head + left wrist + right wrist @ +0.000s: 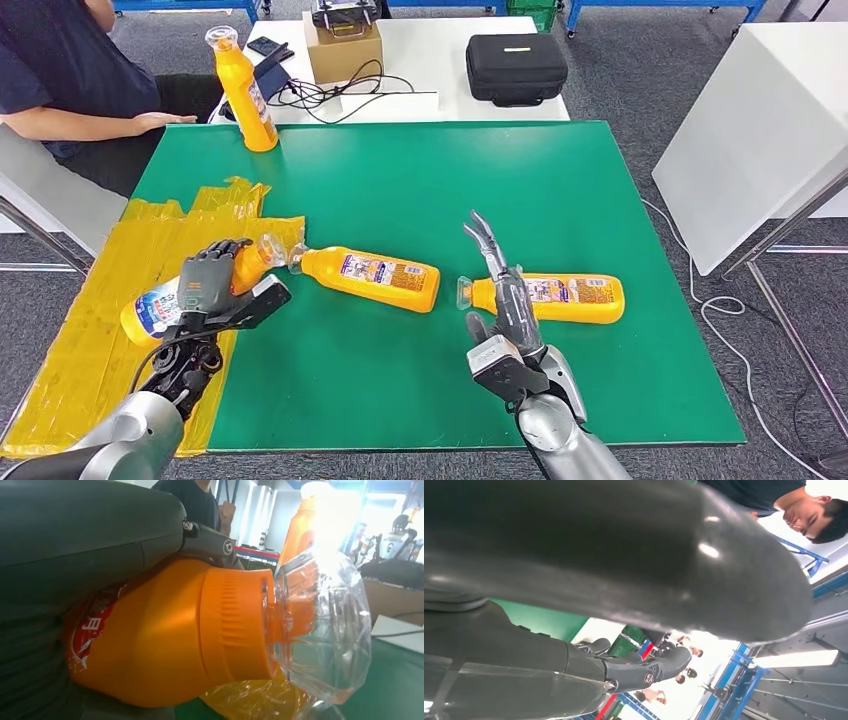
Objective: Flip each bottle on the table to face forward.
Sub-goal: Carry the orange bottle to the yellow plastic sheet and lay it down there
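Observation:
Several orange bottles with clear caps are on the green table [400, 390]. My left hand [207, 282] grips one bottle [152, 312] lying at the table's left edge; the left wrist view shows its orange neck [165, 635] and clear cap [325, 630] close up. A second bottle [375, 278] lies on its side in the middle, cap to the left. A third bottle [570, 297] lies at the right, and my right hand [505, 300] hovers open over its cap end with fingers stretched forward. A fourth bottle [243, 92] stands upright at the far left corner.
Yellow plastic sheeting [90, 340] covers the table's left edge. A person [60, 75] sits at the far left with an arm by the upright bottle. Behind stand a white table [430, 60] with a cardboard box [343, 48], cables and a black case [515, 67].

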Controlling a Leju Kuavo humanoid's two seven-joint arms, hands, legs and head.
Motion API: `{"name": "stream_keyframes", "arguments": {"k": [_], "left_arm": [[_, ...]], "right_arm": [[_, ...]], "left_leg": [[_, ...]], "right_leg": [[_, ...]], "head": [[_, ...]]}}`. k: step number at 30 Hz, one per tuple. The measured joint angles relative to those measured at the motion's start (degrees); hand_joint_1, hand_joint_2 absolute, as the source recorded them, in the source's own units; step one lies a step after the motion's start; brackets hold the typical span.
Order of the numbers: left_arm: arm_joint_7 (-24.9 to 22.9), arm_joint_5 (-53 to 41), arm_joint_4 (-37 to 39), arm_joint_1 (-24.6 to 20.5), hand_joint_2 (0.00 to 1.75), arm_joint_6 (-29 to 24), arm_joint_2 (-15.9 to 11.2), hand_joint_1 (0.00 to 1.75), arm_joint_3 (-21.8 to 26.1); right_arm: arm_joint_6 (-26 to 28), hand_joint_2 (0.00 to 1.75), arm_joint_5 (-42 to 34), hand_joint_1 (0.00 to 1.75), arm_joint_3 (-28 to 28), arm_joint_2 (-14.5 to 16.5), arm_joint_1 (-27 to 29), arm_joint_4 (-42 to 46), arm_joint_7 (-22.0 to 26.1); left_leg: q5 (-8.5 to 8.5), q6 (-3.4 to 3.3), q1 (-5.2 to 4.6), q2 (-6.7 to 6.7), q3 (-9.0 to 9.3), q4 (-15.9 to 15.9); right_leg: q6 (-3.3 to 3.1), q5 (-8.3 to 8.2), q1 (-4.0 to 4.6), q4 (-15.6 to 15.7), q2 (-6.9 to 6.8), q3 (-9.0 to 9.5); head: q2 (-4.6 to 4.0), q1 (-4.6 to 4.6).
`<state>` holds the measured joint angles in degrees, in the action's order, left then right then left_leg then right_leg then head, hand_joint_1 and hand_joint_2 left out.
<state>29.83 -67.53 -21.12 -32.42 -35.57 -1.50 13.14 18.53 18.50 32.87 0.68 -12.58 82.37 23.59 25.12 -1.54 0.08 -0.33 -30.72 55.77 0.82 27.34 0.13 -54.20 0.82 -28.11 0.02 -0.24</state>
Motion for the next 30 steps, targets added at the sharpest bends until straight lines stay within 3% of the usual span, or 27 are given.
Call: {"name": "stream_keyframes", "arguments": {"k": [1, 2, 5, 13, 17, 24, 30], "left_arm": [[-0.38, -0.07, 0.33, 0.01, 1.75, 0.33, -0.10, 0.29, -0.24], [-0.79, -0.04, 0.60, 0.09, 1.31, 0.80, -0.20, 0.00, -0.44], [-1.60, 0.52, 1.21, 0.86, 0.00, 2.54, -0.43, 0.00, -0.81], [-0.61, 3.42, 1.62, 2.10, 0.00, 5.26, -1.02, 0.00, -0.97], [0.39, 4.67, 1.73, 2.23, 0.00, 6.50, -0.96, 0.00, -0.90], [7.30, 11.80, 1.38, 0.70, 0.00, 12.24, 1.17, 0.00, -0.79], [10.06, 21.57, -0.47, 0.31, 0.00, 17.58, 4.58, 0.00, -1.87]], "right_arm": [[-0.32, 0.00, -0.08, 0.00, 0.00, -0.09, -0.03, -0.01, 0.10], [-0.68, 0.00, -0.24, 0.00, 0.00, -0.17, -0.07, -0.04, 0.27], [-1.73, 0.00, -0.80, 0.00, 0.00, -0.37, -0.35, -0.28, 0.64], [-3.60, 0.00, -0.97, 0.00, 0.04, -0.29, -2.18, -1.68, -0.99], [-4.82, 1.75, 0.29, 0.00, 0.07, -0.16, -3.23, -2.95, -3.47], [-7.40, 1.75, 6.71, 0.00, 0.24, 2.16, -8.31, -10.76, -9.93], [-9.57, 1.75, 10.24, 0.00, 0.19, 4.76, -13.15, -19.78, -11.64]], "left_leg": [[0.00, 0.00, 0.00, 0.00, 0.04, -0.02], [0.00, 0.01, 0.00, 0.00, 0.08, -0.03], [-0.01, 0.01, 0.00, 0.01, 0.11, -0.04], [-0.03, 0.03, 0.01, -0.06, 0.14, -0.04], [-0.06, 0.06, 0.02, -0.11, 0.14, -0.04], [-0.25, 0.08, 0.02, -0.39, 0.11, -0.03], [-0.37, 0.06, 0.00, -0.55, -0.08, 0.00]], "right_leg": [[0.00, 0.00, 0.00, 0.00, 0.00, 0.04], [0.00, 0.00, 0.00, -0.01, 0.00, 0.08], [0.00, 0.00, 0.01, -0.02, 0.00, 0.12], [-0.01, 0.00, 0.01, -0.03, -0.03, 0.14], [-0.01, 0.01, 0.02, -0.04, -0.06, 0.16], [-0.01, 0.00, 0.00, -0.04, -0.37, 0.16], [0.07, -0.08, -0.06, -0.05, -0.55, 0.08]], "head": [[0.00, 0.00], [0.00, 0.00], [0.00, 0.01], [0.00, 0.00], [0.00, 0.02], [0.00, 0.01], [0.00, 0.03]]}}
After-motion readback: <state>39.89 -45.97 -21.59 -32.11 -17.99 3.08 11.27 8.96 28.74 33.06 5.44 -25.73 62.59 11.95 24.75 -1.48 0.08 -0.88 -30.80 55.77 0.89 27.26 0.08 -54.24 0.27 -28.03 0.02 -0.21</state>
